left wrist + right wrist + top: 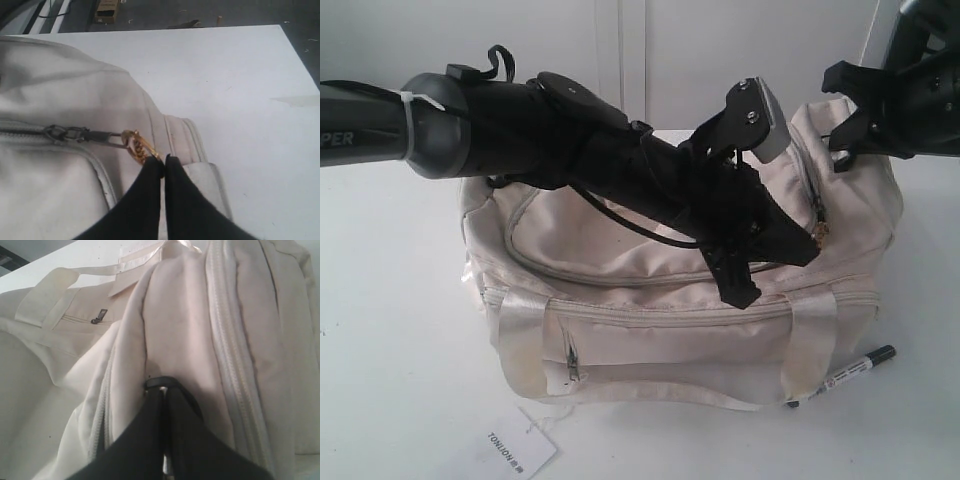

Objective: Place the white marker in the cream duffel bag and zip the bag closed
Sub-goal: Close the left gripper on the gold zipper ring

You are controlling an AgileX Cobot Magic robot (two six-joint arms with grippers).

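left gripper (164, 161): your claw is pinched shut on the gold ring pull (137, 145) at the right end of the cream duffel bag (650, 250).
right gripper (161, 387): closed, nipping a thin black loop on the bag at its far right end.
white marker (855, 368): lies outside on the table (400, 350), near right, one end touching the bag.
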